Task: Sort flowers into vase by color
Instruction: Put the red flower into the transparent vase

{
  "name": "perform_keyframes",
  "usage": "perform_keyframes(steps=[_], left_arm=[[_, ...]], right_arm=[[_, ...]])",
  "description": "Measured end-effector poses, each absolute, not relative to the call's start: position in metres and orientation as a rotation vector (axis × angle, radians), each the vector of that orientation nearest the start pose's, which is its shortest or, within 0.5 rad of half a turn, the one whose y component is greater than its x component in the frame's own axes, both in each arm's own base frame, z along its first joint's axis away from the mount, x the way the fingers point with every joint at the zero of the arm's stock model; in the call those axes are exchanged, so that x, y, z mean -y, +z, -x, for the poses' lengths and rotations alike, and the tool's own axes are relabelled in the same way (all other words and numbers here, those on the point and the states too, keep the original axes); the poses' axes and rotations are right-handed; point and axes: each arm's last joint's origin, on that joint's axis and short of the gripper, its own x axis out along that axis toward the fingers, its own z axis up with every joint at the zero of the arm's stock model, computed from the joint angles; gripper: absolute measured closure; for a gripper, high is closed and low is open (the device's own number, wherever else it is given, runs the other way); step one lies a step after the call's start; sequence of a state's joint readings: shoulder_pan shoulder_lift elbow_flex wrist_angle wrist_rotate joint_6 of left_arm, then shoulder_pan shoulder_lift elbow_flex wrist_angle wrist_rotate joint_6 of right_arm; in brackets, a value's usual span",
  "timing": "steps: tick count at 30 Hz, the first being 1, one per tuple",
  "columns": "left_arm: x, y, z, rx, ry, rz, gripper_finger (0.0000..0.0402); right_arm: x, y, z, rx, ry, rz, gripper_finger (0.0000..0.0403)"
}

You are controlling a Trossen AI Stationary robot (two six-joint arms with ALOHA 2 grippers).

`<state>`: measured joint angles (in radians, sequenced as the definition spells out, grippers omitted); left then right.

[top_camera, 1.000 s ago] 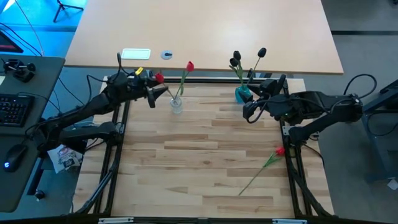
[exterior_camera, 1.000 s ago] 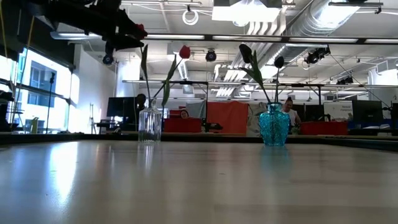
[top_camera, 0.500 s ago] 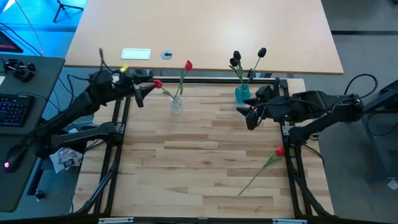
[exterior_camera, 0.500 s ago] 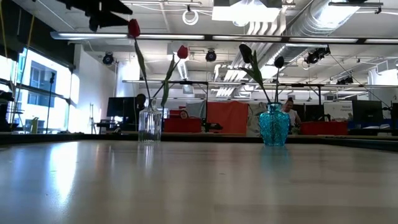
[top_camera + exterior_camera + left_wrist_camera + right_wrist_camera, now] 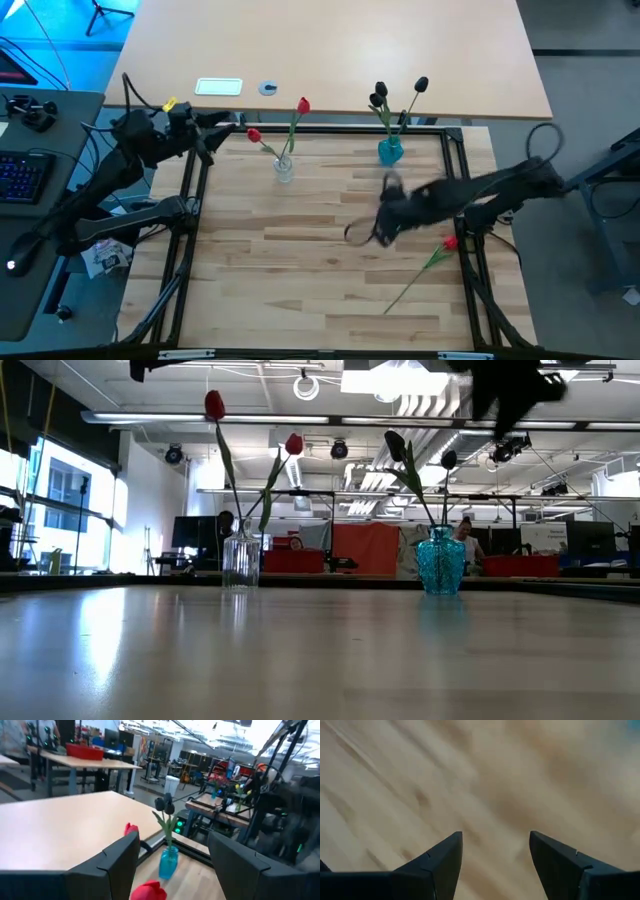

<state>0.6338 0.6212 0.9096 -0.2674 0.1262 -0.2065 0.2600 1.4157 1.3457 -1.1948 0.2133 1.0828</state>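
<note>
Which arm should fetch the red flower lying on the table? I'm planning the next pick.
The right. Its open gripper hangs over the table's middle, close to the loose red flower by the right edge. The left gripper, also open, sits at the far left corner beside the clear vase.

Red flower [image 5: 449, 243] flat on table

Bright ceiling lights [image 5: 405, 382], tan desk [image 5: 330, 50] behind

Legible text: none. White label plate [image 5: 218, 87] on the tan tabletop [image 5: 330, 50]: markings too small to read.
</note>
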Motion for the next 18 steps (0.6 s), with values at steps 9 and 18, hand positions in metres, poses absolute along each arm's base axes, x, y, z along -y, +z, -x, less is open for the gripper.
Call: perform_keyframes(steps=[9, 18], left_arm=[[-0.063, 0.387, -0.102, 0.087, 0.401, 0.304, 0.0176], [-0.056, 0.399, -0.104, 0.212, 0.314, 0.331, 0.0176]], right_arm=[[-0.123, 0.166, -0.212, -1.423, -0.603, -1.168, 0.0176], [-0.156, 0.136, -0.181, -1.245, -0.683, -1.464, 0.0176]])
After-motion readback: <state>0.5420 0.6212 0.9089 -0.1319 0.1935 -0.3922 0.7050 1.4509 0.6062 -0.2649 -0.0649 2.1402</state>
